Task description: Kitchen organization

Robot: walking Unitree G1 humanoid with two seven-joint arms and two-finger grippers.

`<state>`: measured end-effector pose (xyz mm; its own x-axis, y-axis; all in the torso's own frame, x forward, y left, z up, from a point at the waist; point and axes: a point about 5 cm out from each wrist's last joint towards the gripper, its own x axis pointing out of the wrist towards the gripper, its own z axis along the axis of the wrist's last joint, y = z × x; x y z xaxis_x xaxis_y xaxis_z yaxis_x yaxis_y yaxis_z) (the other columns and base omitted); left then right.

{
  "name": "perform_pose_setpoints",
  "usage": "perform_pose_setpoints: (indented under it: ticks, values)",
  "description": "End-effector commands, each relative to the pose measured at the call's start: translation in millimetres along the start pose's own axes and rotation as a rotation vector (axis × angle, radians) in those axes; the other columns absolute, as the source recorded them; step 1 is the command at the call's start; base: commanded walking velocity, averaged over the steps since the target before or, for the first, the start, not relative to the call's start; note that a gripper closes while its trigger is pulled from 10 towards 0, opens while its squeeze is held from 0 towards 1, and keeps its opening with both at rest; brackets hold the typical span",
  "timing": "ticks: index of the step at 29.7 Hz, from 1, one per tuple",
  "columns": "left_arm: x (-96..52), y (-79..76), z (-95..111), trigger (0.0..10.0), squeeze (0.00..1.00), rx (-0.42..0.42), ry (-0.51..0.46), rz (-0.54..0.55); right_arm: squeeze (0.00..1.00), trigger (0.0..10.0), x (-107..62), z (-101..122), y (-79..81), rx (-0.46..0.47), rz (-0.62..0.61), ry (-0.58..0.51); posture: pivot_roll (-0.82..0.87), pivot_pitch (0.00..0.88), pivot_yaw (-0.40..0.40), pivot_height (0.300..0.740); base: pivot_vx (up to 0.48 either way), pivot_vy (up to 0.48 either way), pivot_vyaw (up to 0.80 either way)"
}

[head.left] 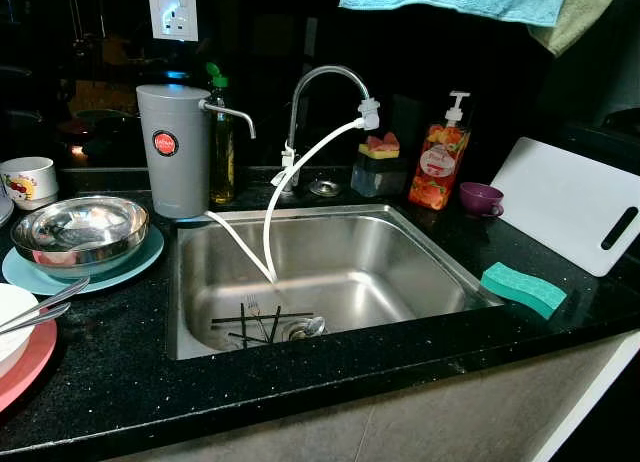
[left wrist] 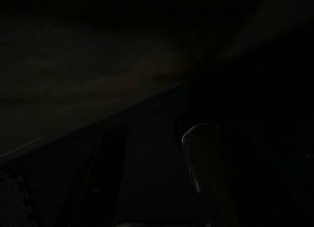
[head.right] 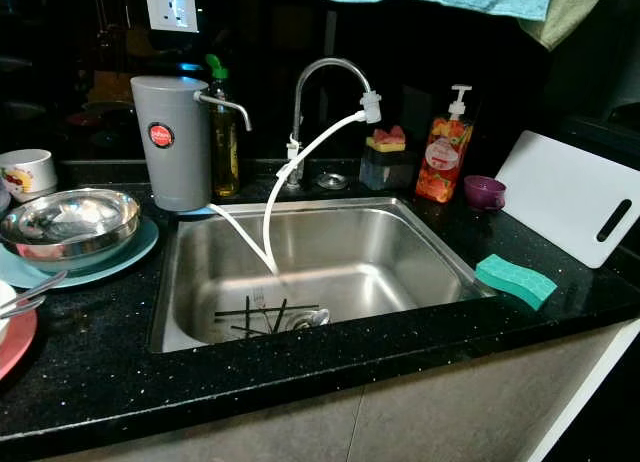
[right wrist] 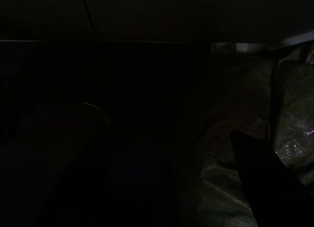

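A steel sink (head.left: 420,232) is set in a black countertop (head.left: 120,362). Black chopsticks (head.left: 262,318), a fork (head.left: 254,308) and a spoon (head.left: 308,328) lie around its drain. On the left, a steel bowl (head.left: 80,232) rests on a teal plate (head.left: 130,262). A white bowl (head.left: 10,327) with metal utensils (head.left: 45,304) across it sits on a pink plate (head.left: 30,367). A green sponge (head.left: 522,288) lies at the sink's right rim. My left gripper (left wrist: 147,158) and right gripper (right wrist: 171,158) hang idle in deep shade.
Behind the sink stand a faucet (head.left: 320,82) with a white hose (head.left: 275,212), a grey water filter (head.left: 172,147), a green-capped bottle (head.left: 221,147), a sponge holder (head.left: 378,167), a soap dispenser (head.left: 440,162) and a purple cup (head.left: 481,197). A white cutting board (head.left: 570,217) leans right; a mug (head.left: 28,180) stands far left.
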<state>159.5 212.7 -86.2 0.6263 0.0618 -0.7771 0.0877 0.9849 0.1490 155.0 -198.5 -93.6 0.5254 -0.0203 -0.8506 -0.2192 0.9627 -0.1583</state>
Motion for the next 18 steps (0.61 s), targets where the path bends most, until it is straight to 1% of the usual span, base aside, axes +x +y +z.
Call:
perform_pose_setpoints:
  ticks: [1, 5, 10, 14, 18]
  values:
    - [-1.0, -0.9, -4.7, 10.0, 0.00, 0.000, 0.023, -0.007, 0.00, 10.0, 0.0, 0.5, -1.2, -0.003, -0.002, 0.000, 0.12, 0.000, -0.121, 0.740, 0.000, 0.000, 0.00]
    - [-0.8, -0.3, -4.1, 10.0, 0.00, -0.013, 0.019, 0.001, 0.00, 10.0, 0.2, 1.3, -0.7, -0.012, 0.004, -0.002, 0.12, 0.000, -0.126, 0.740, 0.000, 0.000, 0.00]
    - [-0.5, -1.3, -3.4, 10.0, 0.00, -0.005, 0.019, -0.006, 0.00, 10.0, 0.2, 1.5, -1.6, -0.007, -0.003, -0.002, 0.12, 0.000, -0.122, 0.740, 0.000, 0.000, 0.00]
    - [-0.7, -0.1, -3.7, 10.0, 0.00, -0.017, 0.020, 0.003, 0.00, 10.0, 0.3, 1.9, -1.0, -0.014, 0.002, -0.002, 0.13, 0.000, -0.126, 0.740, 0.000, 0.000, 0.00]
    - [-1.4, -1.7, -6.6, 10.0, 0.00, -0.010, 0.030, -0.003, 0.00, 10.0, 0.0, 0.2, -2.0, -0.010, -0.002, 0.003, 0.12, 0.000, -0.132, 0.740, 0.000, 0.000, 0.00]
